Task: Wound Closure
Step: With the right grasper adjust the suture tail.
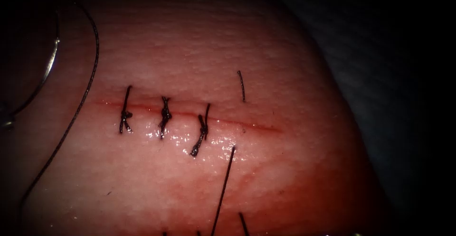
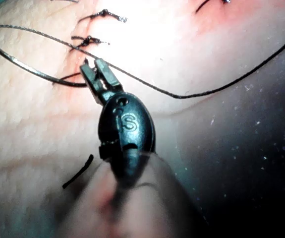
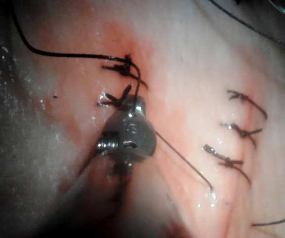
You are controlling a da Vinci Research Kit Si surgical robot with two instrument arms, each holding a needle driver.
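Observation:
The tissue [image 1: 199, 51] has a horizontal cut [image 1: 256, 127] closed along its left part by three knotted stitches [image 1: 165, 117]. My left tool [image 2: 93, 64] sits at the far left edge of the endoscope view [image 1: 5, 119], left of the cut. It holds the curved needle [image 1: 47, 70] near one end, and the needle is out of the tissue. Thread [image 1: 92, 60] trails from it in a long loop. A straight, taut thread [image 1: 225, 184] enters the tissue just below the cut's open right part and runs to my right tool [image 3: 135, 103]. A short thread end [image 1: 242, 85] sticks out above the cut.
Red fluid wets the tissue around the cut. A second row of knotted stitches [image 3: 117, 82] lies right by the right tool's tip, and cut thread ends [image 1: 243, 222] poke up at the endoscope view's bottom edge. A loose thread piece [image 2: 78, 171] lies beside the left tool.

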